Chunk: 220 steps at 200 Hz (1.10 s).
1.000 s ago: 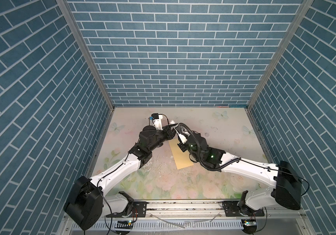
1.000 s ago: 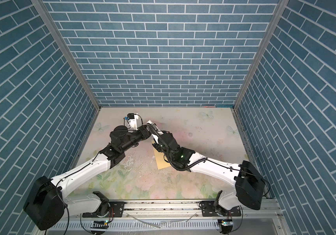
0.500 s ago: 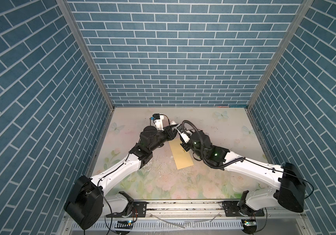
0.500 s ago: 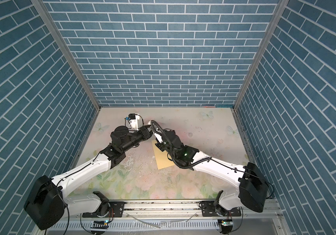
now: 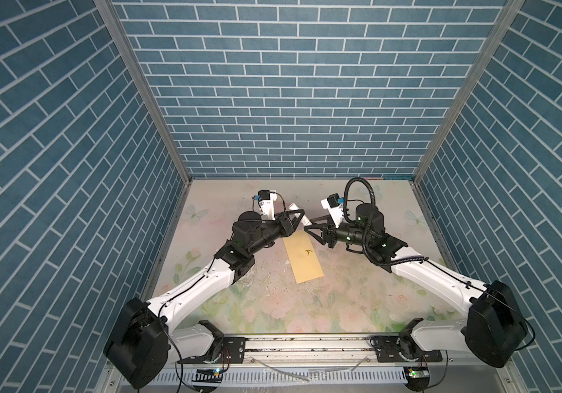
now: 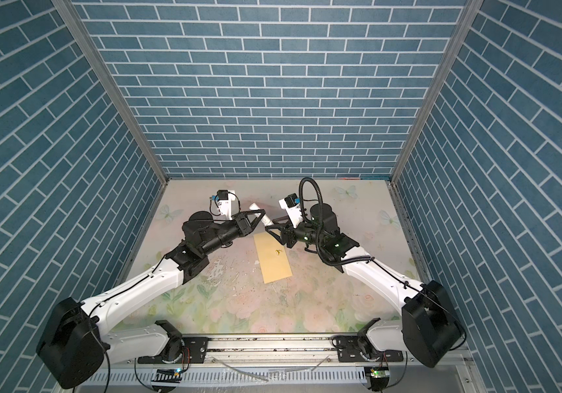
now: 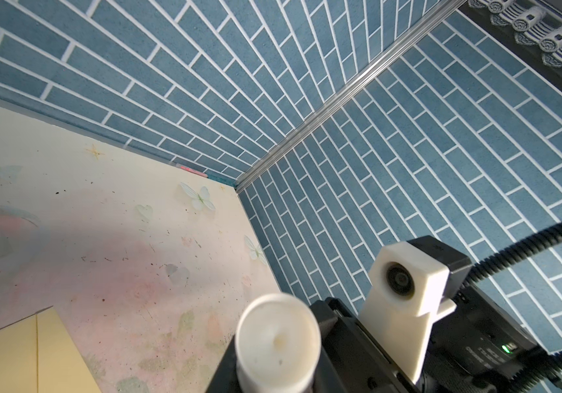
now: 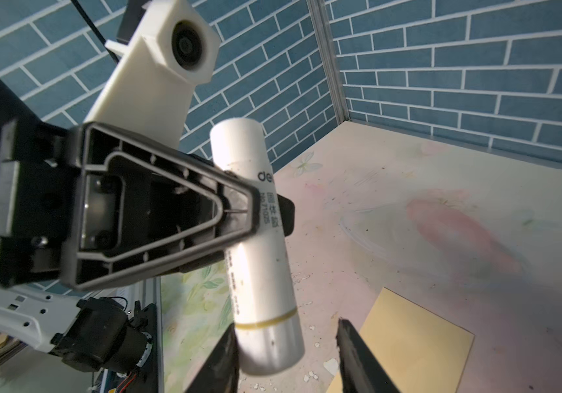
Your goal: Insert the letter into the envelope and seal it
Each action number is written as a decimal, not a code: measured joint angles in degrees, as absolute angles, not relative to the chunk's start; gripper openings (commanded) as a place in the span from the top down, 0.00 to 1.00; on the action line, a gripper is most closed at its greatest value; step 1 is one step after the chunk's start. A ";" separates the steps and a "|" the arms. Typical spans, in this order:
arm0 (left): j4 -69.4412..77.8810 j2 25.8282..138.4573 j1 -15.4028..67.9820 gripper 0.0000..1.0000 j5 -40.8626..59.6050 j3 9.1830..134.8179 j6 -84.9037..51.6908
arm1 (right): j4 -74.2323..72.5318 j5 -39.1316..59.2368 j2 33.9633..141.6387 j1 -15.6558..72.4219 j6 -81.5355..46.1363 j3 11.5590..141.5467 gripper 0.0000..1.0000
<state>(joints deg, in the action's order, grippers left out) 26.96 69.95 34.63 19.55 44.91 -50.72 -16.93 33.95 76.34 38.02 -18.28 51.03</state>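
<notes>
Left pincer [image 5: 301, 216]: clamped across the middle of a white glue stick [image 5: 297, 208], held tilted above the far end of the envelope. In the right wrist view the dark fingers [image 8: 238, 211] pressed on the printed barrel [image 8: 255, 238].
Right pincer [image 5: 310, 223]: a little under half open and closing. The end of the stick past the gold band stood between its fingers [image 8: 225, 343], one just beside the stick and the other apart from it.
Envelope [image 5: 303, 253]: flat on the floral surface [image 5: 357, 292], mid-surface, long side running away from the rail, with a small dark mark near its middle. No pincer touched it.
Change, right arm: a second before, this pincer was narrower and hard against the left one, with its arm lying over the envelope's far right part. By now it had opened and pulled back to the right.
Change, envelope: same place and angle as before, with its whole length now uncovered in both top views [image 6: 272, 257].
Change, left arm: same pose, same grip on the stick.
</notes>
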 measured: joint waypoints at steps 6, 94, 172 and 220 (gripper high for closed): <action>26.96 69.95 34.63 1.00 19.59 44.91 -50.72 | -17.56 34.87 76.55 37.89 -18.98 51.03 0.60; 26.70 69.71 34.50 1.00 19.49 44.91 -50.81 | -19.92 37.08 77.58 37.74 -21.63 51.03 1.00; 25.19 71.77 34.28 1.00 17.43 45.01 -50.74 | -5.45 -7.62 77.08 53.45 -4.43 56.03 1.00; 24.95 72.90 33.98 1.00 14.87 45.06 -50.48 | -6.48 -31.92 84.16 61.08 6.61 59.53 1.00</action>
